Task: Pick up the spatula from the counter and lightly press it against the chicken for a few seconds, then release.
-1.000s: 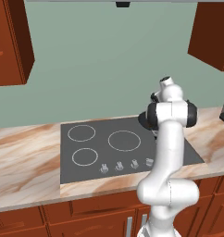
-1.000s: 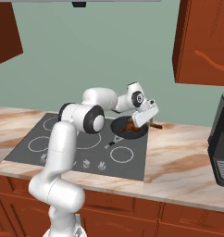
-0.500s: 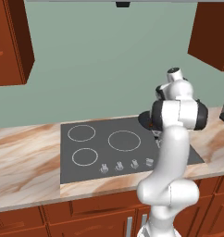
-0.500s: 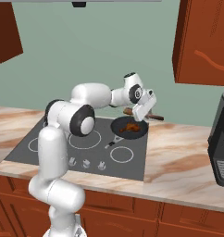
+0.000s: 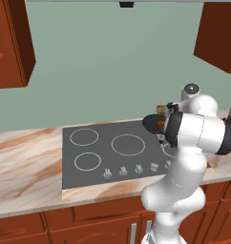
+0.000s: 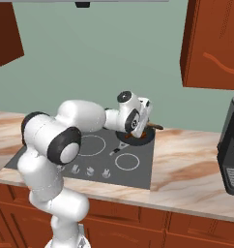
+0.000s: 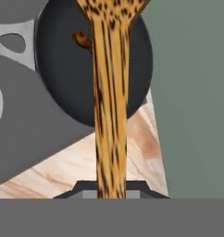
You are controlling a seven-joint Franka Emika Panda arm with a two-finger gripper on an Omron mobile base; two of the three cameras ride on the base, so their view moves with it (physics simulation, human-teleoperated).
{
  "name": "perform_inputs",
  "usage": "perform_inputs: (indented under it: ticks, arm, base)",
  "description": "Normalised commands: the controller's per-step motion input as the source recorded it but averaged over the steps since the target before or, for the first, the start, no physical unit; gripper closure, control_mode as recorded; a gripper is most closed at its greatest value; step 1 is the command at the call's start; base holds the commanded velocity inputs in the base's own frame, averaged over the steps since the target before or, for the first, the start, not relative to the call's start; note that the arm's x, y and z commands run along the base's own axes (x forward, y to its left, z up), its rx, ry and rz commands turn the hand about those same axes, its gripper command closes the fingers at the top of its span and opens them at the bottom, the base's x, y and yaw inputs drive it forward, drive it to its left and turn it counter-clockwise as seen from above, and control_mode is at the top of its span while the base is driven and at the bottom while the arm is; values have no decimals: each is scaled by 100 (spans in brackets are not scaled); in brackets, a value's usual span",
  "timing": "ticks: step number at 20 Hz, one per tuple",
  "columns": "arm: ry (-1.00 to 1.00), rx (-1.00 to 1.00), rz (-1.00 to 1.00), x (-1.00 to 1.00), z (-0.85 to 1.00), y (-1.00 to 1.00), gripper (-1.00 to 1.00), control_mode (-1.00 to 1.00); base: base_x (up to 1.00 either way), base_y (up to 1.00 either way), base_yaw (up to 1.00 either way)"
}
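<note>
A speckled wooden spatula [image 7: 110,92] runs up the middle of the hand view, and my gripper [image 7: 111,193] is shut on its handle. Its blade end hangs over a black pan [image 7: 58,69] standing on the stove's back right corner. A small brown piece of chicken [image 7: 81,40] lies in the pan just left of the blade; whether they touch I cannot tell. From the right base view, the gripper [image 6: 142,130] hovers over the pan [image 6: 137,141], with the spatula [image 6: 155,127] poking out to the right. In the left base view the pan [image 5: 152,123] peeks out from behind my arm.
The pan stands on a dark cooktop [image 5: 112,152] with knobs [image 5: 129,169] along its front. Marble counter [image 6: 186,169] lies to its right, with a dark appliance [image 6: 230,145] at the far end. The green wall [image 7: 192,92] is close behind the pan. Wooden cabinets [image 6: 211,43] hang overhead.
My elbow has swung outward and the arm has folded. The hand, still shut on the spatula, rose and then came down a little to the left over the pan.
</note>
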Motion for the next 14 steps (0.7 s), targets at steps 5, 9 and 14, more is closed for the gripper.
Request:
perform_inputs:
  ticks: [5, 9, 14]
  arm:
    - [-18, 2, 17, -40, 78, 10, 100, -100]
    - [1, 9, 17, -39, 68, 12, 100, -100]
    - [20, 11, 15, -37, 70, 13, 100, -100]
  base:
    - [0, 0, 0]
    - [0, 0, 0]
    - [0, 0, 0]
